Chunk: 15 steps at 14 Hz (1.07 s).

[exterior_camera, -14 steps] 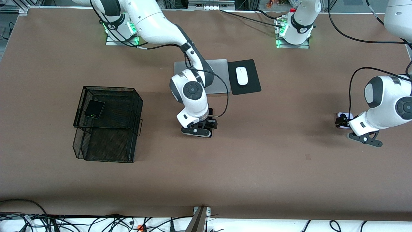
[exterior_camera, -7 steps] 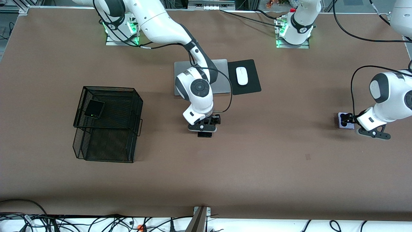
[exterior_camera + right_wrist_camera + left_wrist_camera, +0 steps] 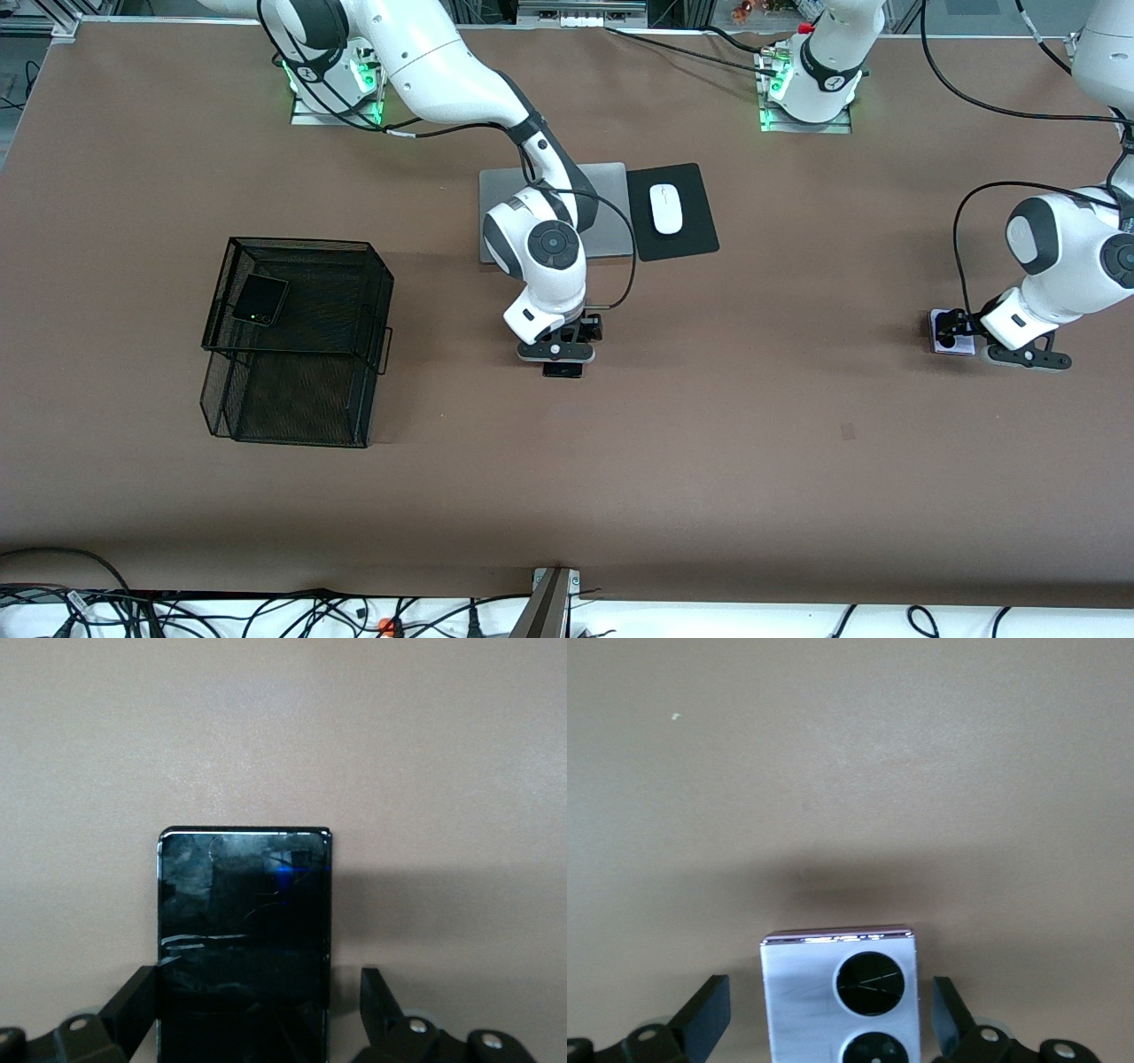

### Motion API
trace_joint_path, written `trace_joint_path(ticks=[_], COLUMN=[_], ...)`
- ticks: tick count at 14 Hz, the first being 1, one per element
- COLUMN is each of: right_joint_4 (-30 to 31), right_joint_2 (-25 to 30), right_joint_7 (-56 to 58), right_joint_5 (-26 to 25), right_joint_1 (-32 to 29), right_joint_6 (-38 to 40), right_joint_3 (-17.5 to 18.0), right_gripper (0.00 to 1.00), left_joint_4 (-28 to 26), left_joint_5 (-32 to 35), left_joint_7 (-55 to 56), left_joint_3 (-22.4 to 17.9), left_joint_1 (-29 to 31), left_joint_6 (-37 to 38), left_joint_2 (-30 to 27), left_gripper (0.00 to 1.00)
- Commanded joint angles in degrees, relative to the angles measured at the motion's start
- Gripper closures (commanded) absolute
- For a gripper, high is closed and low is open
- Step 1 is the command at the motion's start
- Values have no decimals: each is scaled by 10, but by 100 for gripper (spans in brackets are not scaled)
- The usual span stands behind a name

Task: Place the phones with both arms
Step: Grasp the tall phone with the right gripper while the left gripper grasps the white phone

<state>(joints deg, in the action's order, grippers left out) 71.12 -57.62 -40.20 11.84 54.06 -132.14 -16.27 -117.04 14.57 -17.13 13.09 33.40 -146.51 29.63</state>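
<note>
Slab phone [image 3: 244, 939]: lay flat on the surface at centre frame of the front view, only its lower end showing there beneath the right gripper [image 3: 562, 354]; in the right wrist view, sat between the fingers.
Lavender flip phone [image 3: 839, 997]: lay flat at the right edge of the front view, two black circles up, between the fingers of the left gripper [image 3: 961, 332].
Black flip phone [image 3: 260, 300]: rested in the upper tier of the black mesh basket [image 3: 301, 425] at centre left of the frame.
Right fingers [image 3: 133, 1005]: stood apart, one on each long side of the slab phone; one seemed just at its edge, the other a little off; nothing clamped.
Left fingers [image 3: 709, 1014]: stood apart, a gap each side of the flip phone; nothing clamped.
Risk, slab phone: judged off-centre between the fingers, so closing could push it sideways or twist it on the surface before it was pinched.
Risk, thin edges: both phones lay low, so fingers closing too high could slip over the edges and lift nothing.
Risk, flip phone: smooth case, shallow hold; could tip out on the way up.
Bystanders: laptop [image 3: 611, 204] and white mouse [image 3: 665, 208] on its black pad [image 3: 695, 230], upper centre, well apart from both grasps.
</note>
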Motion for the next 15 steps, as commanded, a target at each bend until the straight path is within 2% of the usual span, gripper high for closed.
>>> trace_joint_path(ticks=[1,3,5,7,8,9,10,12,13,15], right_joint_4=[4,4,4,4,4,4,4,4,4,3], right_joint_2=[1,1,1,0,-2,-2,-2,-2,-1,8], right_joint_7=[-1,-3,-4,-5,-5,-5,-4,-3,-1,4], right_joint_5=[-3,-2,-2,-2,-2,-2,-2,-2,-2,-2], right_joint_1=[3,3,3,3,3,6,6,6,6,5], right_joint_6=[-1,-1,-1,-1,-1,-1,-1,-1,0,6], right_joint_3=[-1,-1,0,0,0,0,0,0,0,-2], right_gripper=[0,0,9,9,14,33,45,76,86,98], left_joint_4=[-12,-13,-15,-21,-23,-23,-22,-23,-22,-23], left_joint_5=[-11,-11,-11,-11,-11,-11,-11,-10,-10,-10], left_joint_7=[13,15,29,33,33,32,32,31,31,30], left_joint_3=[5,5,5,5,4,5,5,5,5,5], left_joint_1=[4,5,5,5,6,11,16,18,20,21], left_joint_6=[-22,-32,-37,-47,-52,-53,-54,-56,-63,-72], left_joint_2=[-2,4,5,6,8,9,10,14,17,22], left_gripper=[0,0,0,0,0,0,0,0,0,0])
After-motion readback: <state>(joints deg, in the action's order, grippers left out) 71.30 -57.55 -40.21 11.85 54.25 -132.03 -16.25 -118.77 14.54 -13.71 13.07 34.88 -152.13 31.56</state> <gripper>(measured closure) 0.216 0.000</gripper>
